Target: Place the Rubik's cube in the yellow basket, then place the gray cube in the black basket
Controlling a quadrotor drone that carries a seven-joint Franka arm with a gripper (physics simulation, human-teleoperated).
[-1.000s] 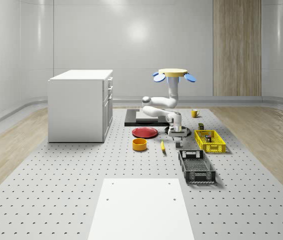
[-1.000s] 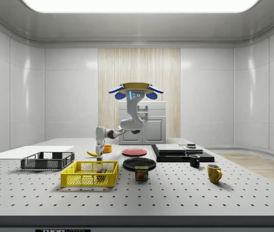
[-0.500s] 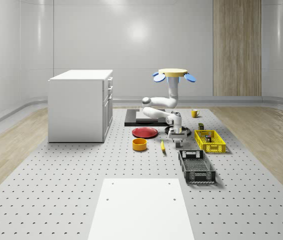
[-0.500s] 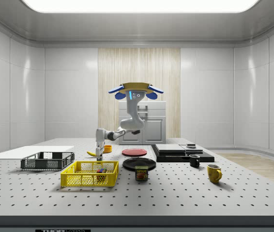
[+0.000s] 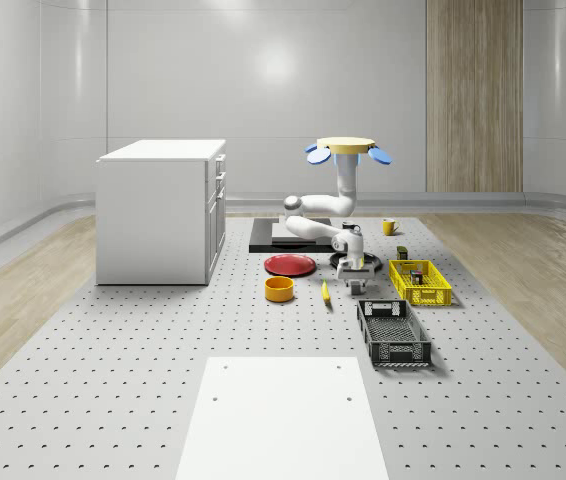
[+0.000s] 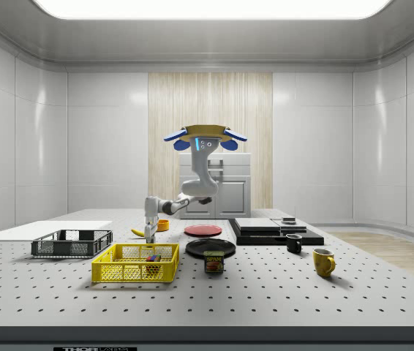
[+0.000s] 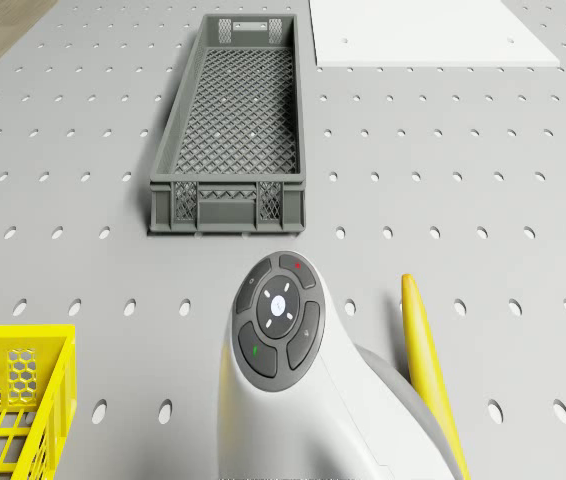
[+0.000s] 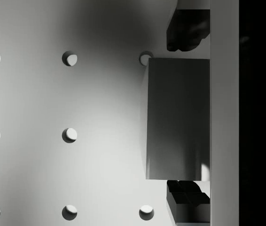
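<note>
Currently: drone (image 5: 348, 148) hovers above the desk (image 5: 113, 340), right of centre in the whole-scene view, over the far part of the clutter. Arm folded down and forward; gripper (image 5: 355, 285) low over the desk surface, just left of the yellow basket (image 5: 428, 302) in that frame and just beyond the far end of the black basket (image 5: 400, 352).

Side view: gripper (image 6: 149, 235) points straight down, left of centre, behind the yellow basket (image 6: 130, 272).

Wrist view: gray cube (image 8: 177, 117) sits on the perforated desk between the two fingers (image 8: 184, 30), one at each of two opposite faces. A thin sliver of desk shows between one finger and the cube, so the fingers read as spread about the cube, not clenched on it.

Rubik's cube (image 6: 152, 257): a multicoloured block inside the yellow basket, lower left of centre in the side view.

Drone view: black basket (image 7: 228, 200) lies ahead of the arm, yellow basket (image 7: 13, 400) to one side, a banana (image 7: 423, 350) to the other.
</note>
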